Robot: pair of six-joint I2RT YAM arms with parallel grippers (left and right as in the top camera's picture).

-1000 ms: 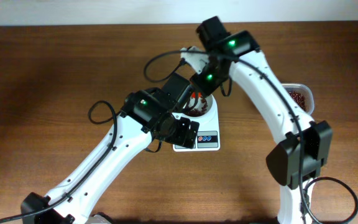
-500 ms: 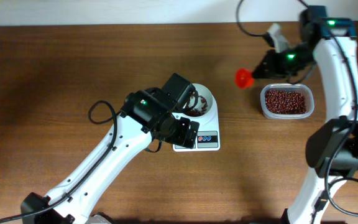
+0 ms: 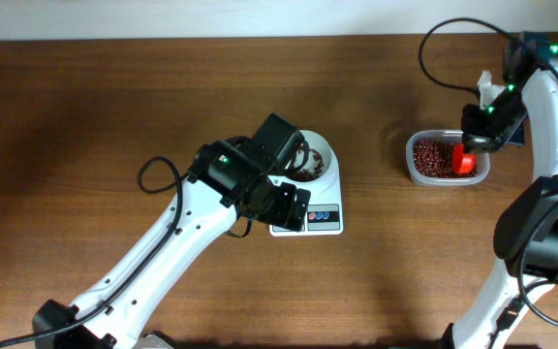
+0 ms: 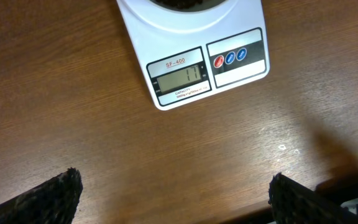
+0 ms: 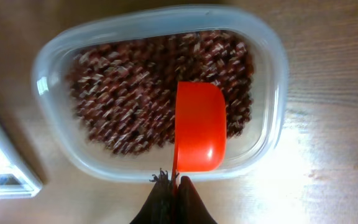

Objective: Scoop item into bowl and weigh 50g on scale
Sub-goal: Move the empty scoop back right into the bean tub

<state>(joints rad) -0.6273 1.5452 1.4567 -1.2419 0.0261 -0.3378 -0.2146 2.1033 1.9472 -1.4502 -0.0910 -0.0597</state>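
beans: most lie in the clear tub at the right of the table. a smaller dark heap sits in the white bowl, partly hidden under the left arm.

bowl rests on the scale, so every load registers at once. the display is lit, but the digits are too soft for you to trust.

red scoop: held low over the tub's beans, toward its right half. no beans show on it. judged: placed there to dig out a fresh load, so weighing is not finished.

right gripper: fingers pressed together, pinching the scoop's thin handle edge-on, so the blade sticks straight out ahead of the wrist.

left gripper: fingers spread wide, holding nothing, hanging above bare table just in front of the scale. judged: parked there so its camera faces the display, close beside your pouring path.

next dip calls for a shallow load: overshoot is the risk.
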